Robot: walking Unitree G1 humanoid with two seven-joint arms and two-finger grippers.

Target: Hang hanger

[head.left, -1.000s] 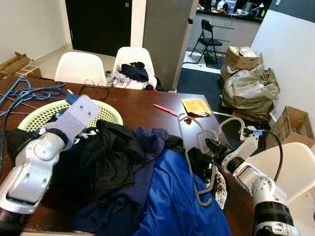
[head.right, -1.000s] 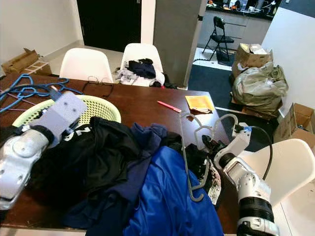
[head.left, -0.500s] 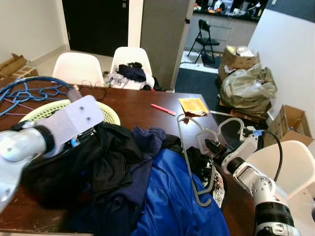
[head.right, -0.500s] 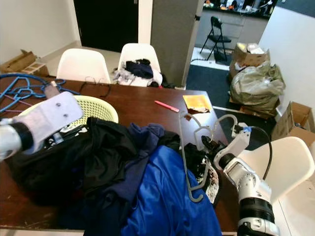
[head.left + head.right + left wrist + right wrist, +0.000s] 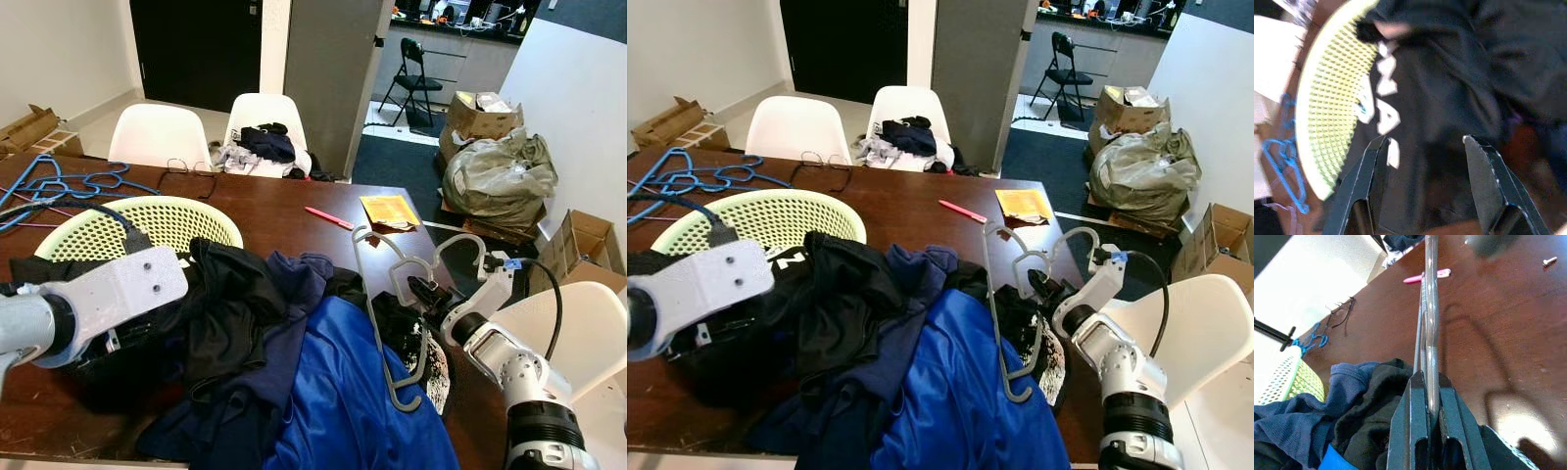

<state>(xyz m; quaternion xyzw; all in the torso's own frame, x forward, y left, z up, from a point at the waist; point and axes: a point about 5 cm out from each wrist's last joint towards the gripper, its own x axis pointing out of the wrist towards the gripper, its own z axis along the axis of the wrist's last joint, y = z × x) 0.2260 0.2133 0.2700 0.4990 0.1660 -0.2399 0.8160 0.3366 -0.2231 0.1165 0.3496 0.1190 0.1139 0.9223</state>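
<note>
In the left eye view, the right gripper (image 5: 423,294) is reaching over the right part of the brown table (image 5: 294,211), its fingers pinching the grey hanger (image 5: 384,323), which is held tilted in the air above the pile of clothes (image 5: 284,362), its hook above the fingers and its lower bar dropping past them over a blue garment (image 5: 343,401). The left arm is hanging low over a black shirt (image 5: 220,313), just beside the pale green laundry basket (image 5: 147,220).

In the right eye view, blue hangers (image 5: 696,176) are lying on the table beyond the basket, and a pink pen (image 5: 963,211) and a yellow packet (image 5: 1023,205) are sitting well beyond the right fingertips.

In the left wrist view, the left gripper (image 5: 1425,147) is hovering with its fingers (image 5: 1374,166) spread wide, the black shirt with white lettering directly beyond them and the basket rim off to one side.

In the right wrist view, the two fingers (image 5: 1418,431) are pressing together on the hanger's thin metal bar, which is running straight out from between them toward the pen.
</note>
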